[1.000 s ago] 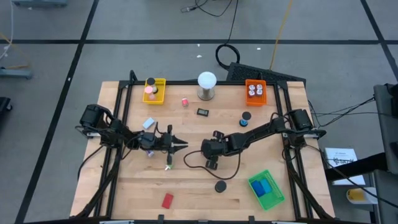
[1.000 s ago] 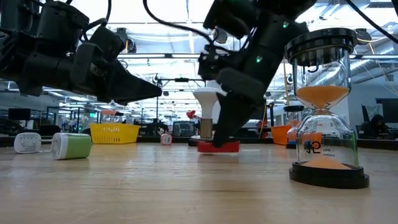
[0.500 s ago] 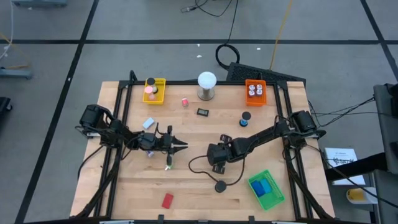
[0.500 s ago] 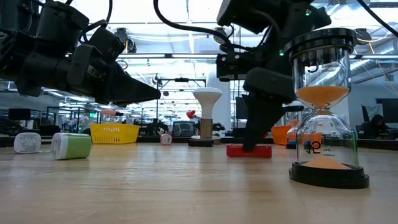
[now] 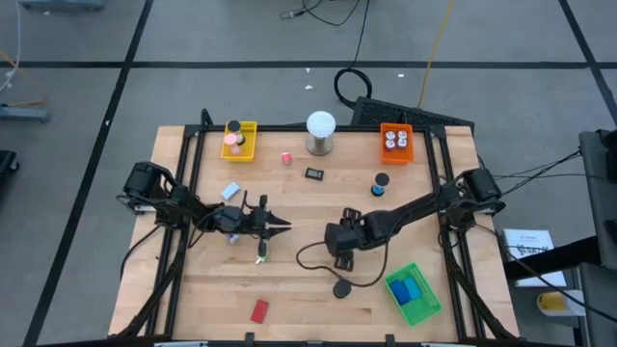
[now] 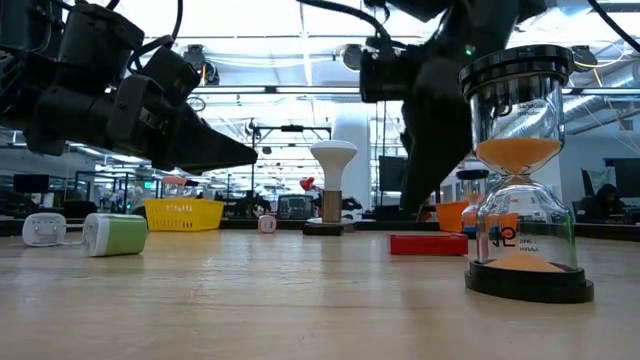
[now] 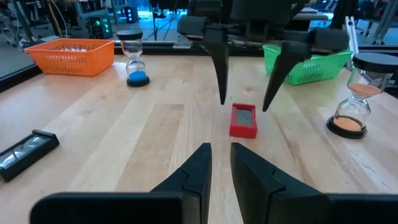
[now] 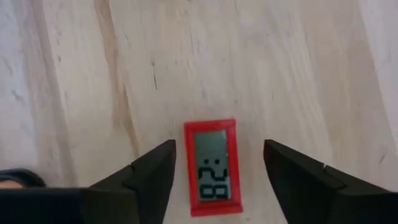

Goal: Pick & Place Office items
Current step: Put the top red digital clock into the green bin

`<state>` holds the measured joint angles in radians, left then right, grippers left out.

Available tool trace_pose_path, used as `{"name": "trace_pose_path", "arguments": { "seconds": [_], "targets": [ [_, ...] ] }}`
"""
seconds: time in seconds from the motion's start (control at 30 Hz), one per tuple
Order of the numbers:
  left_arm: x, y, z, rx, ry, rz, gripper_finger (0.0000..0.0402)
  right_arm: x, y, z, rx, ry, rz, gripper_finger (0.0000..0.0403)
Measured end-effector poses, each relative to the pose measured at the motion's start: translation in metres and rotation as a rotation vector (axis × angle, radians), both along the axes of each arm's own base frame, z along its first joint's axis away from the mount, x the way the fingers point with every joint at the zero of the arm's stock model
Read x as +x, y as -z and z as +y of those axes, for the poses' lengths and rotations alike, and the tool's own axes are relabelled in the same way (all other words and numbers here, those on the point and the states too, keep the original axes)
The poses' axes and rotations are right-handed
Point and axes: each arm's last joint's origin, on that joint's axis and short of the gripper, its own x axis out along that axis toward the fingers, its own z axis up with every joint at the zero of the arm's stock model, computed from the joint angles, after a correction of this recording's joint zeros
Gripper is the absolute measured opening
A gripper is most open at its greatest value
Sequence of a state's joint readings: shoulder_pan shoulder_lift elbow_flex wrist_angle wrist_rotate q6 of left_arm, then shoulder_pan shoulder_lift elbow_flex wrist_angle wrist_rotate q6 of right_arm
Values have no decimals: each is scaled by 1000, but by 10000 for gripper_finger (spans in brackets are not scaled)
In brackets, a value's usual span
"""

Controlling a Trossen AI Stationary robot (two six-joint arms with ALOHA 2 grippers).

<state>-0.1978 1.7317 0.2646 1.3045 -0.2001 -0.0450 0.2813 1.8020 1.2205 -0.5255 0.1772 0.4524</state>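
1. Two arms over the wooden surface (image 5: 289, 289) in the high view: the left hand (image 5: 281, 226) sits left of centre with its fingers drawn together and nothing between them. The right hand (image 5: 339, 260) is just right of centre, above the spot where the red timer lies, though the arm hides that item here. A green tray (image 5: 425, 306) waits at lower right with blue pieces in it, a second red block (image 5: 259, 310) lies at lower left, and a black round piece (image 5: 341, 288) sits just below the right hand.

2. Low view: the red timer (image 6: 428, 244) lies flat on the surface right of centre, and the dark fingers above it look clear of it. An orange-sand hourglass (image 6: 520, 175) stands large at right.

3. Left wrist view: across the surface the right hand's fingers are spread wide, tips down on either side of the timer, not touching it.

4. Right wrist view: looking straight down, the timer sits between the parted fingers (image 8: 149, 171), display up, gaps on both sides.

5. My call: the timer is either just set down or about to be gripped. If gripping is next, drop squarely, close on its long edges, then carry it toward a tray.
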Motion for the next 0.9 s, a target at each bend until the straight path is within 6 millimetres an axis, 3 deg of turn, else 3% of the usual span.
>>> {"name": "trace_pose_path", "arguments": {
  "seconds": [0.33, 0.57, 0.73, 0.9],
  "targets": [
    [0, 0, 0, 2, 2, 0, 67, 4, 28, 3, -18, -72, 79, 243],
    [0, 0, 0, 3, 2, 3, 67, 6, 31, -1, -23, -63, 90, 191],
    [0, 1, 0, 0, 1, 6, 67, 4, 26, -5, -9, -27, 93, 134],
    [0, 1, 0, 0, 1, 7, 67, -8, 1, -8, 17, 63, 82, 130]
  ]
}}
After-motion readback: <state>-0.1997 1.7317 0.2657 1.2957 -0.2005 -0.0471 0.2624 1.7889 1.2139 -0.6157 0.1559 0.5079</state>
